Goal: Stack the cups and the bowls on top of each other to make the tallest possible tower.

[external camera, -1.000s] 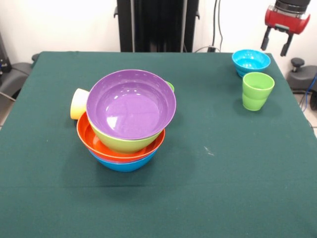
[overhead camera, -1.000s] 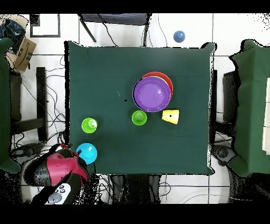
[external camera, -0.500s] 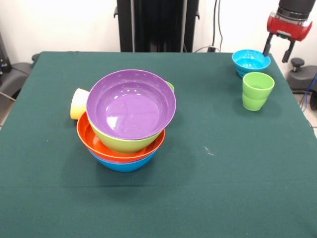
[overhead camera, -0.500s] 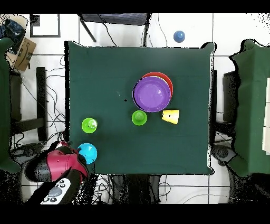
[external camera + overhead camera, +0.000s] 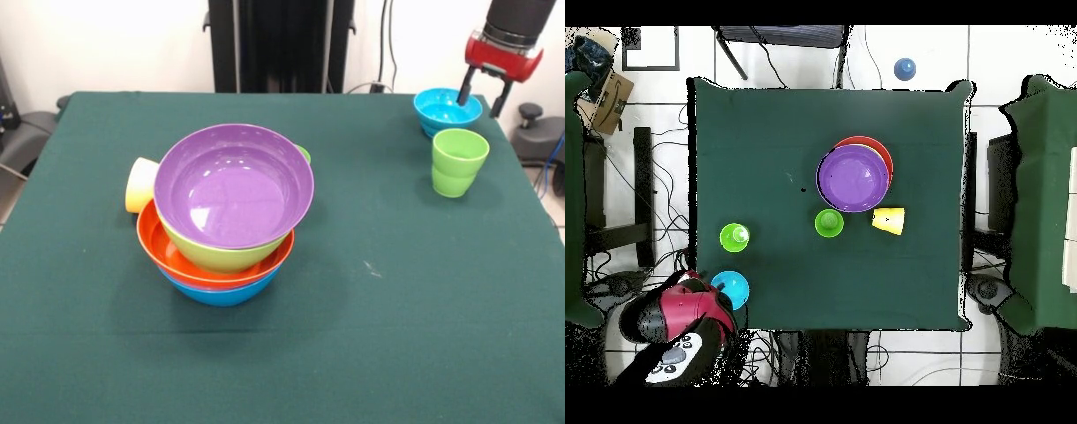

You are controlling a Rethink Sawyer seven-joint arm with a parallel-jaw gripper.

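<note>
The tower stands left of centre: the purple bowl (image 5: 234, 181) on top, then the lime green bowl (image 5: 221, 256), the orange bowl (image 5: 168, 252) and the blue bowl (image 5: 221, 294); from overhead the purple bowl (image 5: 853, 178) covers most of it. A yellow cup (image 5: 141, 184) lies on its side against the tower. A green cup (image 5: 829, 223) stands beside the tower. The light green cup (image 5: 459, 161) stands in front of the turquoise bowl (image 5: 441, 110). My gripper (image 5: 481, 95) is open at that bowl's right rim, one finger over the inside and one outside. No orange cup shows.
The turquoise bowl (image 5: 731, 289) and light green cup (image 5: 734, 237) sit near the table corner by the robot's base. A small dark blue round thing (image 5: 905, 68) lies off the table at the far side. Cables and chairs ring the table.
My gripper has moved left and down, from beyond the table's corner to the turquoise bowl's right rim. The cups, bowls and tower have not moved.
</note>
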